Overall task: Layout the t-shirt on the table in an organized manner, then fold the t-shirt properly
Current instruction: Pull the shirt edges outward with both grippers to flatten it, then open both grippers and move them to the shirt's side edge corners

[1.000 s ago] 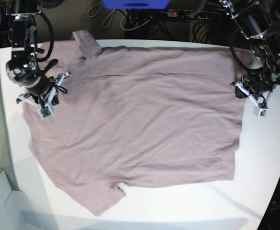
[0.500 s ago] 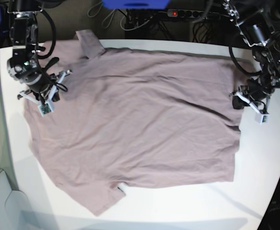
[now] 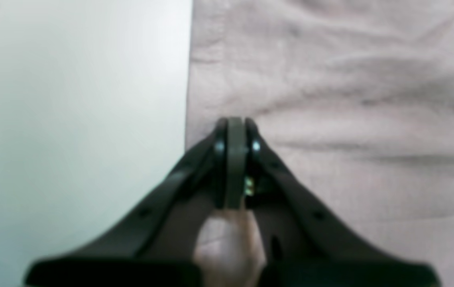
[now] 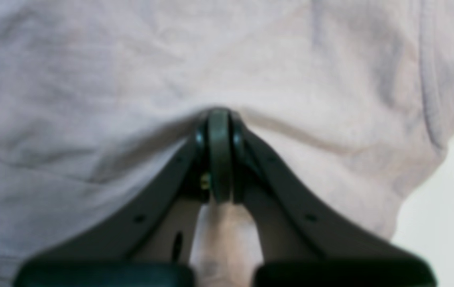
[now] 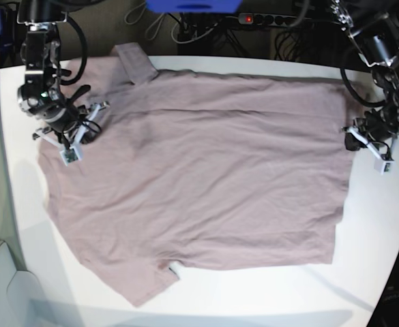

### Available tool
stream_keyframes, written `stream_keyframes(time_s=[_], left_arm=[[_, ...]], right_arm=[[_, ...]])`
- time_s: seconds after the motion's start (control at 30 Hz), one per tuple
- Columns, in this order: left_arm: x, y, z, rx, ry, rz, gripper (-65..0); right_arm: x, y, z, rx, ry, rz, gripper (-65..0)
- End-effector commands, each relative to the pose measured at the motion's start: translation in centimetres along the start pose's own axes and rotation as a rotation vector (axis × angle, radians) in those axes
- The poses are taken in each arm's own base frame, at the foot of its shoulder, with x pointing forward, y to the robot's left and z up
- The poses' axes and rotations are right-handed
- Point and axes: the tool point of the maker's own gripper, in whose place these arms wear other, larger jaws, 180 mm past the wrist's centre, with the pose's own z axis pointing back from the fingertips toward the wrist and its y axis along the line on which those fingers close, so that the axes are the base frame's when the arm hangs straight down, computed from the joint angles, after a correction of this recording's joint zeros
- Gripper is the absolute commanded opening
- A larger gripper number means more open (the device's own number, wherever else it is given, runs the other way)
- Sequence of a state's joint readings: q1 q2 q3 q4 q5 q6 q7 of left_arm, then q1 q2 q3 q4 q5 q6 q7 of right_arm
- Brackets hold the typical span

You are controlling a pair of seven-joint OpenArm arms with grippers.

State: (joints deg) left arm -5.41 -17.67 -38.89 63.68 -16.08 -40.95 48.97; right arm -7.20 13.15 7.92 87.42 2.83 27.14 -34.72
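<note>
While the t-shirt (image 5: 206, 170) spreads beneath both tips — wrinkled around them — the left gripper (image 3: 234, 123) and right gripper (image 4: 219, 115) stand pressed together; whether either pinches cloth, I cannot tell.

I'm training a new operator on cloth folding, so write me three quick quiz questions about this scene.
1. True or false: the shirt is folded into a small square.
2. Fill in the blank: both end effectors, left and right, are ______, neither standing open.
3. Which end effector is near the shirt's edge, with a wide strip of bare table in its wrist view?
A) left
B) right
C) neither

Key: 1 false; 2 shut; 3 A
</note>
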Motion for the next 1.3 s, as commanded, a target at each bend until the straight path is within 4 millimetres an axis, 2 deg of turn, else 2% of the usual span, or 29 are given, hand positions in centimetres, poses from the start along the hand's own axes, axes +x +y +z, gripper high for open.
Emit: stream_keyframes(time_s=[0.0,0.13,0.23,0.37,0.47,0.57,0.8,0.97,1.03,1.2,1.27], left_arm=[[-0.8,1.5,0.5,0.054,0.053,-0.020,-64.7],[0.1,2.2,0.9,0.070,0.018,-0.028,-64.7],[0.2,2.2,1.0,0.068,0.014,-0.026,-64.7],[0.3,2.2,1.0,0.067,0.011,-0.027,-64.7],[0.6,2.0,1.0,0.065,0.002,-0.031,-64.7],[0.7,1.7,0.9,0.056,-0.004,-0.026,-64.7],[2.2,0.6,1.2,-0.021,-0.090,0.041,-64.1],[4.5,-0.2,2.4,-0.042,-0.156,0.020,-62.9],[5.0,-0.7,3.0,-0.038,-0.141,-0.016,-57.7],[8.0,-2.5,5.4,-0.012,-0.194,-0.131,-31.5],[8.9,-3.2,6.5,0.004,-0.209,-0.178,-25.6]], right_arm=[[0.9,0.1,0.0,0.002,-0.022,0.005,-65.0],[1.0,1.5,-0.3,0.032,-0.020,0.022,-65.0],[1.3,1.4,-0.1,0.028,-0.027,0.022,-65.0],[2.5,1.1,1.2,0.006,-0.071,0.048,-65.0],[3.8,-0.9,3.1,-0.059,-0.120,0.037,-65.0],[4.7,-1.8,4.3,-0.094,-0.154,0.038,-65.0],[0.7,-2.2,5.6,-0.114,-0.081,0.014,-65.0],[-0.2,-1.9,7.9,-0.134,-0.079,0.032,-65.0],[-0.3,-1.4,8.5,-0.131,-0.080,0.041,-60.5],[-0.6,-0.3,9.5,-0.121,-0.082,0.039,-43.6],[-0.8,-0.6,10.1,-0.137,-0.082,0.039,-39.4]])
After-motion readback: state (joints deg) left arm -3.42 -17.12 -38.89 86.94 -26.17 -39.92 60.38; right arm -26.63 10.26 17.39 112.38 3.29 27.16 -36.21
